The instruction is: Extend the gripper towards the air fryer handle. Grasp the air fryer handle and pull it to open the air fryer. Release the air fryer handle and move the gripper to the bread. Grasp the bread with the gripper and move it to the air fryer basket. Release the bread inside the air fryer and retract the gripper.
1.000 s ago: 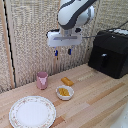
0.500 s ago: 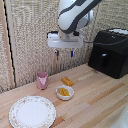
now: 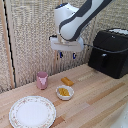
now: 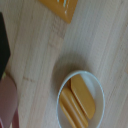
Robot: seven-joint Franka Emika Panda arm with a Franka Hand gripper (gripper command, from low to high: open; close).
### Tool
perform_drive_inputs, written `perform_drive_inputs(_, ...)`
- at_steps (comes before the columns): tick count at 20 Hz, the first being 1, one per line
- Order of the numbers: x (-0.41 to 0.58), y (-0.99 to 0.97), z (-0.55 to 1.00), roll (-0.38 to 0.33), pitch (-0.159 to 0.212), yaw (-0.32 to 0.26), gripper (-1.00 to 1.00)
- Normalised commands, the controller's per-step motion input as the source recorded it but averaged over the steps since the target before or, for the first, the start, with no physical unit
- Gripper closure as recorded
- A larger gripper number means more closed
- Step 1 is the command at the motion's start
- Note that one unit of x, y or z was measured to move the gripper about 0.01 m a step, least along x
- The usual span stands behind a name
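the wrist view is blurred and cropped: the bread (image 4: 61,8) is cut off at the frame edge, only a slice of the pink cup (image 4: 8,100) shows, and a dark shape at one edge is one of the gripper's own fingers. in the exterior view the gripper (image 3: 66,54) hangs in the air above the counter (image 3: 95,100), its two short blue-tipped fingers standing apart with nothing between them, so it is open and empty.

the bread (image 3: 67,81) is a small orange-brown rectangular block lying flat on the pale wooden plank counter, just behind the white bowl (image 3: 64,93). the round bowl holds yellow-orange strips, smooth and elongated in the wrist view. the pink cup (image 3: 42,79) stands upright towards the exterior view's left of the bread. a round patterned plate (image 3: 32,111) lies nearer the camera.

the air fryer (image 3: 110,52), black, boxy and round-edged, sits at the exterior view's right, partly cut off; its air fryer handle (image 3: 103,59) juts from the front and the drawer looks shut. a woven screen (image 3: 30,40) backs the scene.
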Motion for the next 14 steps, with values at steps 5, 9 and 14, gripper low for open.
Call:
perform_drive_inputs(5, 0.022, -0.09, -0.01, -0.375, -0.118, -0.131, -1.0)
perform_drive_inputs(9, 0.0, -0.08, 0.0, -0.375, -0.178, -0.089, -1.0)
perform_drive_inputs(14, 0.0, -0.09, 0.0, -0.375, -0.188, -0.063, -1.0)
